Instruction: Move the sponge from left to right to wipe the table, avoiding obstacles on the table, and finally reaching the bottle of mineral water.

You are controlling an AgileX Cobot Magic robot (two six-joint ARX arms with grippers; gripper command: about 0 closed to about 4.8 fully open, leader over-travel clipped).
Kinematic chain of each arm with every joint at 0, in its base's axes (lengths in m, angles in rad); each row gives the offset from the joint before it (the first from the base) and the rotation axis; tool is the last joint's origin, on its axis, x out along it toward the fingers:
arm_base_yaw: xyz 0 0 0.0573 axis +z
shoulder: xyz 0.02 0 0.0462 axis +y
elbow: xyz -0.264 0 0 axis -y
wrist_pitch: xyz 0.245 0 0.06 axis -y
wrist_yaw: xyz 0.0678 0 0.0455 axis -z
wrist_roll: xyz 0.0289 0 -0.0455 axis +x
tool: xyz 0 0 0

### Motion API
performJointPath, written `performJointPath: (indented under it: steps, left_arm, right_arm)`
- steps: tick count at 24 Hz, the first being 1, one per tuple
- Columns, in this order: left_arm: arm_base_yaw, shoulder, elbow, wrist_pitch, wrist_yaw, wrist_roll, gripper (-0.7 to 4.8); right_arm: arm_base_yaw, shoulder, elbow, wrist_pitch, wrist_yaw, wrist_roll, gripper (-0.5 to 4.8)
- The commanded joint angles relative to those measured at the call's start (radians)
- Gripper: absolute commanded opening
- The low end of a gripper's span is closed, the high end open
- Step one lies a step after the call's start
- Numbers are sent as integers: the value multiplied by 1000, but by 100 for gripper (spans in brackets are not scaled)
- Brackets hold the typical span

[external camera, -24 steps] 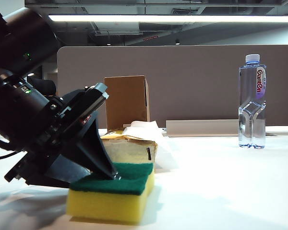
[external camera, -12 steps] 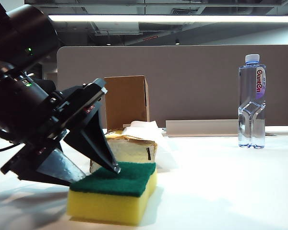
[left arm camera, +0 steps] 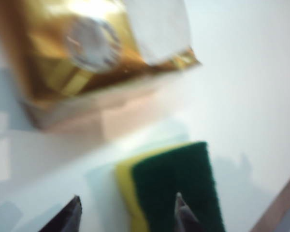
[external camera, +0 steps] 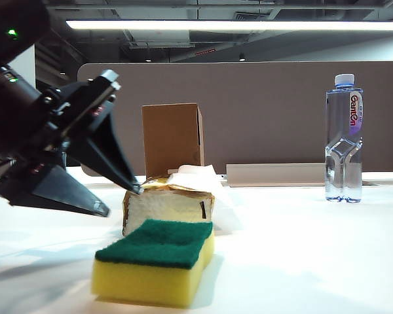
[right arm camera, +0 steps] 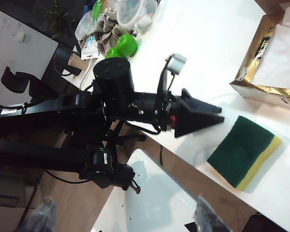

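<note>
The sponge [external camera: 154,258], yellow with a green top, lies free on the white table [external camera: 301,261] at the front left. My left gripper [external camera: 122,200] hangs open above and to the left of it, touching nothing. In the left wrist view the sponge [left arm camera: 176,183] lies below the spread tips of the left gripper [left arm camera: 128,197]. Right behind the sponge sits the gold tissue pack [external camera: 167,206], with the brown box [external camera: 172,137] further back. The bottle of mineral water [external camera: 344,137] stands at the far right. My right gripper [right arm camera: 123,203] is open and empty, off beyond the table's edge.
A grey partition [external camera: 268,111] closes the back of the table. The right wrist view shows the left arm [right arm camera: 116,101] reaching over the table edge, the sponge [right arm camera: 241,150], the tissue pack [right arm camera: 266,63], and clutter with green items [right arm camera: 121,46] further off.
My left gripper has opened, let go of the sponge, and lifted up and to the left. The sponge stays where it was, flat on the table.
</note>
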Motion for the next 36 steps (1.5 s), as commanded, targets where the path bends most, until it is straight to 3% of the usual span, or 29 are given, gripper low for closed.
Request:
performJointPath:
  steps: [1, 3, 8, 14, 16, 19, 21, 28, 36]
  left_arm:
    - [65, -48, 2, -29, 4, 42, 247]
    - [113, -87, 8, -34, 13, 57, 247]
    - [215, -122, 145, -204, 45, 222, 247]
    - [232, -122, 398, -625, 68, 513, 248]
    - [232, -124, 460, -758, 58, 563, 252]
    - [245, -150, 498, -837, 38, 618, 252]
    - [269, -190, 498, -823, 37, 621, 252]
    - [534, -327, 499, -849, 120, 640, 251]
    - [552, -402, 499, -948, 189, 643, 252]
  right_arm:
    - [0, -2, 6, -1, -6, -10, 368]
    - [0, -3, 6, -5, -6, -14, 368]
    - [0, -2, 6, -5, -6, -14, 368]
    - [0, -2, 6, -9, -6, -14, 368]
    - [0, -2, 6, -18, -6, -15, 368]
    - [0, -2, 5, -49, -4, -42, 368]
    - [0, -2, 5, -70, -2, -65, 368]
    - [0, -2, 5, -72, 2, -66, 368]
    - [0, 2, 5, -113, 38, -67, 369]
